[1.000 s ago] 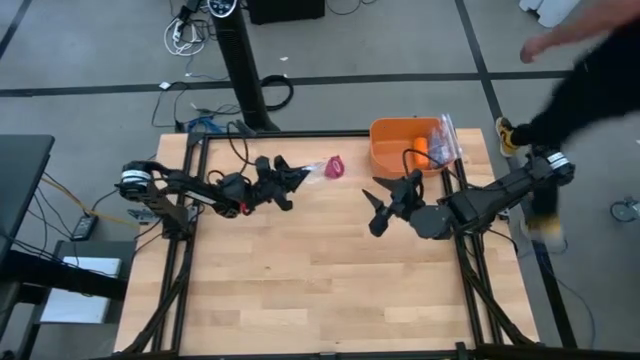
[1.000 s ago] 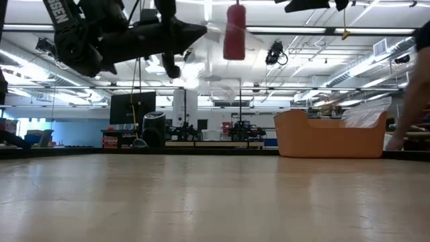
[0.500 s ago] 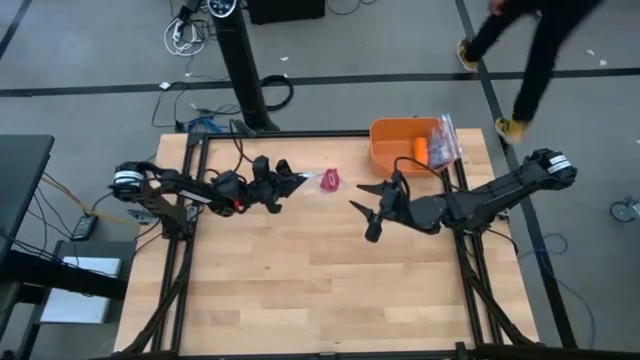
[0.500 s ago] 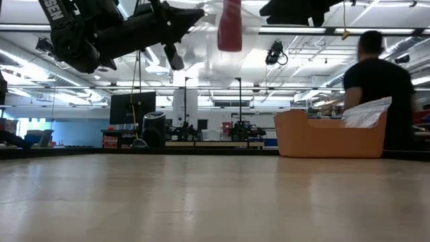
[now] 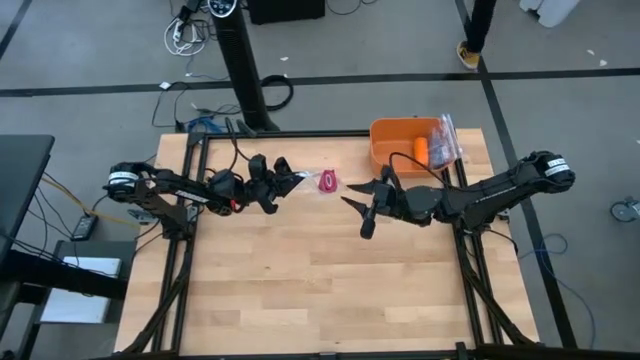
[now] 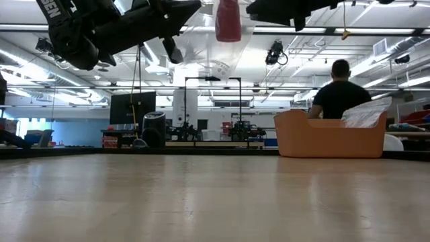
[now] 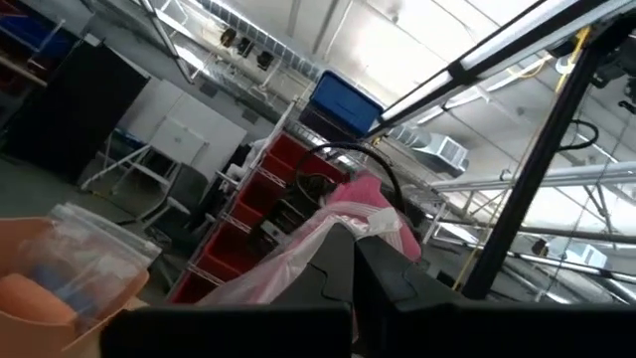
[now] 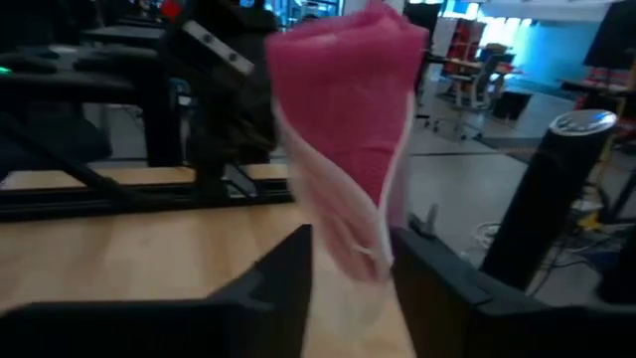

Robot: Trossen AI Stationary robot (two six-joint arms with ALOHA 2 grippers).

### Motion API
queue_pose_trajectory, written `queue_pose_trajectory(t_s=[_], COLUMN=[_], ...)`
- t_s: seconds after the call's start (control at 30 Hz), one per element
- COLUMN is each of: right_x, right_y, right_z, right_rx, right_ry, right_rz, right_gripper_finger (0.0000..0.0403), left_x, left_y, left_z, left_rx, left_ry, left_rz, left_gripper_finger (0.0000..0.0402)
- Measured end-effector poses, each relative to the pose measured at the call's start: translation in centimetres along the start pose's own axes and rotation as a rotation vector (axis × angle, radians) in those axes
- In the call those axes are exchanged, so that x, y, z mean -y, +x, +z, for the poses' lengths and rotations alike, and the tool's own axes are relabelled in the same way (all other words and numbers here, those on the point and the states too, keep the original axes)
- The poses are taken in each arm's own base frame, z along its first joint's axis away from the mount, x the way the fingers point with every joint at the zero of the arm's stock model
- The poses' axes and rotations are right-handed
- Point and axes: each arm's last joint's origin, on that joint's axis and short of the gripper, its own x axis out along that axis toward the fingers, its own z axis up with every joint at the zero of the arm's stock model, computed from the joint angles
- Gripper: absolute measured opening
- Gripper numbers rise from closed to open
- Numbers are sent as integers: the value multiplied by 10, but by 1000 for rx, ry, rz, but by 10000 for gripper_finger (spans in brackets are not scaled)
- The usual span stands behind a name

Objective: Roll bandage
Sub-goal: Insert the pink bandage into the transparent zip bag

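Observation:
The magenta-pink bandage is a stubby roll inside a clear plastic wrap, held high above the table's far middle. It stands upright in the low view. My left gripper is shut on the wrap from the left. My right gripper is open just right of the roll. In the right wrist view its two fingers stand on either side of the wrap's lower end, below the bandage. My left gripper pinches the clear wrap beside the pink roll between its two fingers, coming about level from the table's left. The wrapped roll sticks out past the fingertips, lifted clear of the table. I cannot tell whether my right gripper touches the wrap.
An orange bin stands at the table's far right, with a small orange roll and a clear crinkly bag in it. It also shows in the low view. A person is beyond the table.
My right gripper has gone toward the table's left, close up to the bandage, staying open. My left gripper has carried the wrapped bandage a little higher and slightly toward the near edge. The person at the far right has walked away from the table.

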Motion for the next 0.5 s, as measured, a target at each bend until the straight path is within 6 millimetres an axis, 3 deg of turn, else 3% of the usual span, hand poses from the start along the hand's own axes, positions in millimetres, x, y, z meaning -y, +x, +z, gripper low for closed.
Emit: queue_pose_trajectory(t_s=[0.17,0.5], right_x=[7,16], right_y=[1,-15], right_z=[3,37], right_rx=[10,-10], right_ry=[-36,-25], right_rz=[-25,0], right_gripper_finger=[20,3], left_x=[3,-1], left_y=[0,-2], left_z=[-3,-10], left_rx=[-77,-269], left_ry=[23,40], left_rz=[-97,-225], left_gripper_finger=[0,0])
